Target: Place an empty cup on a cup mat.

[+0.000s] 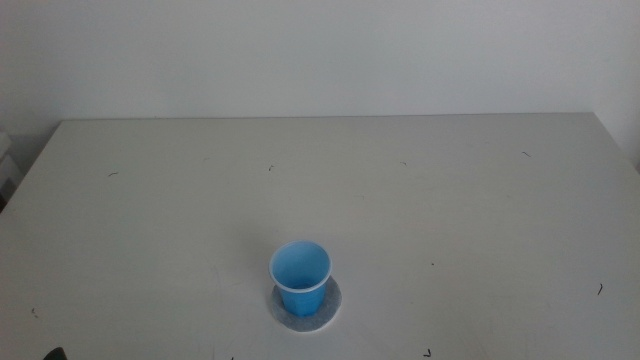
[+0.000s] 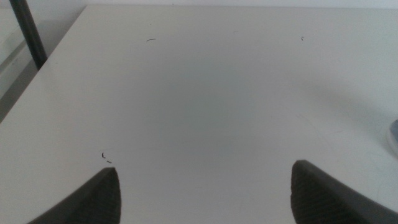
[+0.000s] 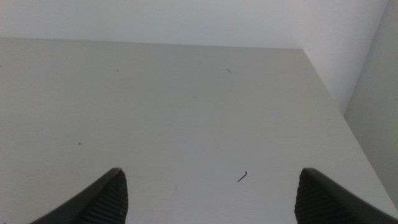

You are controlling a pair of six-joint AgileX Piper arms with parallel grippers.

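The blue cup [image 1: 300,272] stands upright on the grey cup mat [image 1: 306,322] near the table's front edge, in the middle view. The cup looks empty, blue inside. No gripper touches it. My left gripper [image 2: 204,168] is open and empty over bare table to the left of the cup; a dark bit of it shows at the middle view's bottom left [image 1: 55,353]. A pale round edge at the side of the left wrist view [image 2: 393,134] looks like the mat. My right gripper [image 3: 212,171] is open and empty, out of the middle view.
The white table [image 1: 320,180] carries only small dark specks. A white wall stands behind its far edge. A dark pole [image 2: 28,34] stands beyond the table's left edge. The table's right edge [image 3: 336,106] shows in the right wrist view.
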